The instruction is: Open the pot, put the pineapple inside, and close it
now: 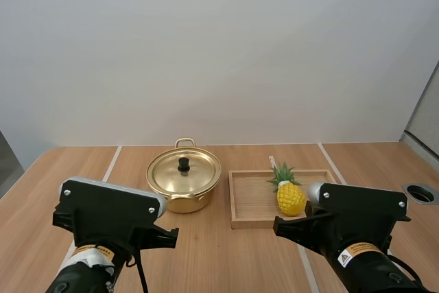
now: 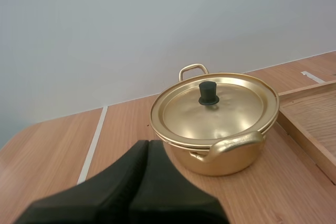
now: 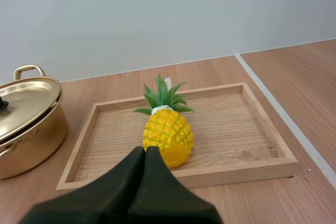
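Two closed, empty pincers: left pincer (image 2: 148, 142), right pincer (image 3: 145, 149). Thin metal lid (image 2: 233, 109) looks light, slick; grip its black knob (image 2: 208, 93).

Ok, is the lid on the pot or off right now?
On. The lid sits flat across the pot, covering its whole mouth, black knob on top.
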Controlling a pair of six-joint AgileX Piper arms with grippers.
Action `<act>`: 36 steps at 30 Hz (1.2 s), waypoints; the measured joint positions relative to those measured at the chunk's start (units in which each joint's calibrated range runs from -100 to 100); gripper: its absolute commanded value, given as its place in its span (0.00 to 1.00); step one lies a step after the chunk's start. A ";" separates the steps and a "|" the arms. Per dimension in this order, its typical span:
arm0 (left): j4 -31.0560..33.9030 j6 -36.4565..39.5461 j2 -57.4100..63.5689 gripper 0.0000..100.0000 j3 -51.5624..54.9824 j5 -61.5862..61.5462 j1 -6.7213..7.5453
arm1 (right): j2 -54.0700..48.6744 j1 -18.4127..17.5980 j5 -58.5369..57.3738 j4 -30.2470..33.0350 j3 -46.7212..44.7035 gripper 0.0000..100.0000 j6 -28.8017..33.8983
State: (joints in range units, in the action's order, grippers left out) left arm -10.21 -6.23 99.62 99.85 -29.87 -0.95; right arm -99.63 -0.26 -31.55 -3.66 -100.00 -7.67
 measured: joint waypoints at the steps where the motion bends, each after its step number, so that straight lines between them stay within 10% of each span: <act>1: 0.00 0.00 0.00 0.00 0.00 0.00 0.00 | 0.00 0.00 0.00 0.00 0.00 0.00 0.00; 18: 0.00 0.00 0.00 0.00 0.00 2.53 0.00 | 0.00 0.00 5.28 2.56 0.00 0.00 0.00; 23: 0.00 0.00 0.00 0.00 0.15 10.48 0.00 | 0.00 0.00 24.41 10.02 0.00 0.00 -0.09; 30: -0.38 3.13 0.14 0.00 -1.74 66.36 0.00 | -0.13 0.00 88.91 14.05 0.06 0.00 -1.74; 36: -0.47 4.02 0.25 0.00 -16.62 71.28 0.00 | -0.25 0.00 89.13 2.94 12.22 0.00 -8.14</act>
State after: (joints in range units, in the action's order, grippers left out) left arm -10.68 -2.21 99.87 83.24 41.41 -0.95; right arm -99.88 -0.26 57.58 -0.72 -87.78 -15.81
